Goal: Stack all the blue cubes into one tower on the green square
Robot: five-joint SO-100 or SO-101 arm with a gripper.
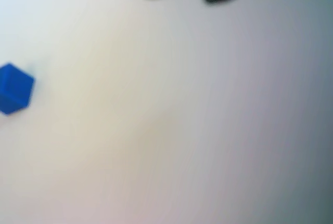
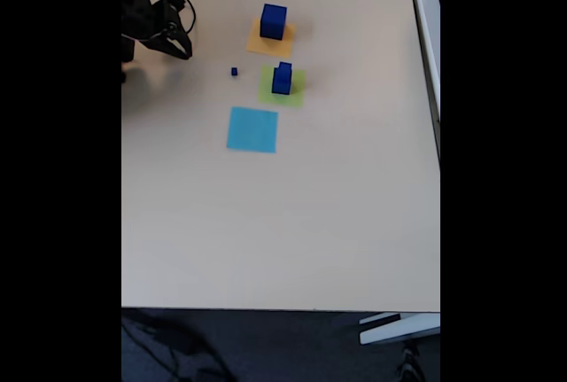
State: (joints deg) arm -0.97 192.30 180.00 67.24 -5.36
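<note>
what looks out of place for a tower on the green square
The biggest blue cube sits on the orange-yellow square, not the green square, where a small two-cube stack already stands. The tiny cube lies loose on the table. The claw hangs empty.

The fixed view looks down from high overhead; the wrist view hovers close, blurred, sharing the table [image 2: 337,222].

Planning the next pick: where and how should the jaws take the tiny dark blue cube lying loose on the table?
Probably from straight above, jaws closing across two opposite flat side faces of the tiny dark blue cube. It sits alone on bare table, apart from the coloured squares, so all sides look free. Gripper appears open.
</note>
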